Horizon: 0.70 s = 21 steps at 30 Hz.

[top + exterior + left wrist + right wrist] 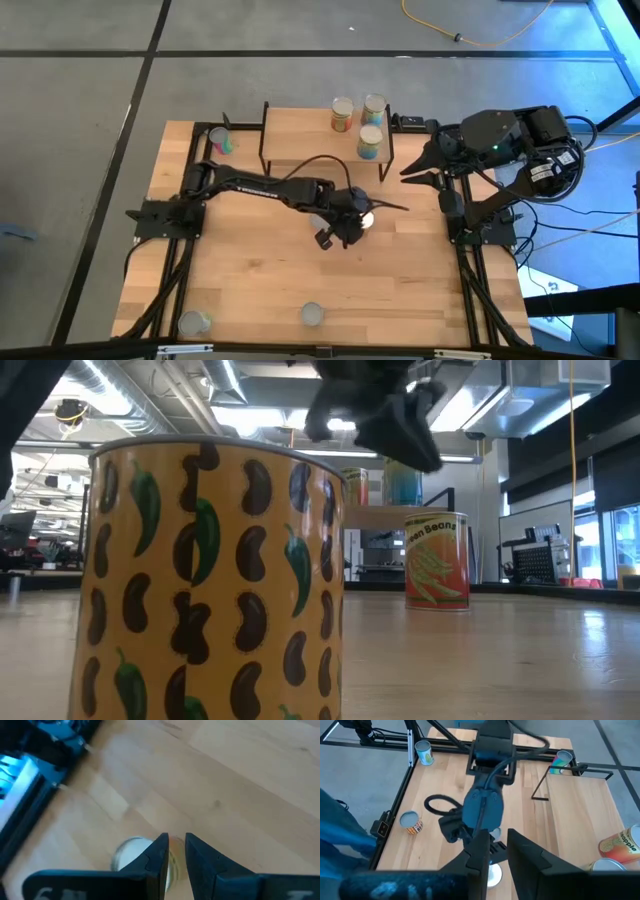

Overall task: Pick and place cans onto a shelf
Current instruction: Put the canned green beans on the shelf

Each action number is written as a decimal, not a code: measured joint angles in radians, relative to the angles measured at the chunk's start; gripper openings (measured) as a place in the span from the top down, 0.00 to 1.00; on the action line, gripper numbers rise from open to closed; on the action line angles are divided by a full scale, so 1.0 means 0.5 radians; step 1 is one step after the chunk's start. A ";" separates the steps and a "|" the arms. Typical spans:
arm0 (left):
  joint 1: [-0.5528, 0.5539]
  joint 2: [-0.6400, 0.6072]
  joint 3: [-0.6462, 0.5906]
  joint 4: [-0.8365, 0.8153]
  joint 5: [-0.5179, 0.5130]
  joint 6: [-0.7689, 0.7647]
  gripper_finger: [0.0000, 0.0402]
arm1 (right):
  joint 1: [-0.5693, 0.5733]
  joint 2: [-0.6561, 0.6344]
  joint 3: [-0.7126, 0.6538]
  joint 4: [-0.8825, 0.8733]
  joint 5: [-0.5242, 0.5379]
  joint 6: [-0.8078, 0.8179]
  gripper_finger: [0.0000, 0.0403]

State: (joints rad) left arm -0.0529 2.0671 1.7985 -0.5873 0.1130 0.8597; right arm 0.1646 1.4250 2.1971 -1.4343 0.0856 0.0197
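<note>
My left claw (372,207) hangs over a can (364,219) mid-tabletop (250,270), fingers narrowly parted; the can looks ungripped, though it's half hidden. Three cans (343,114) stand on the shelf (300,135). My right claw (412,175) waits at the right, slightly parted.

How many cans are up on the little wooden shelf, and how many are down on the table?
Cans on the shelf: 3
Cans on the table: 5
Total: 8 cans
</note>
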 joint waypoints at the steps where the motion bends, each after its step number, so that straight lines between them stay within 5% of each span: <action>1: -0.003 0.013 -0.003 -0.015 -0.014 0.001 0.86 | 0.000 0.000 0.000 -0.008 0.000 0.001 0.83; 21: 0.001 0.109 -0.005 0.063 -0.221 0.009 0.86 | 0.000 0.000 0.000 -0.038 0.000 -0.002 0.83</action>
State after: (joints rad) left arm -0.0525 2.1216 1.7962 -0.5556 0.0023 0.8639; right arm 0.1646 1.4250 2.1971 -1.4532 0.0856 0.0189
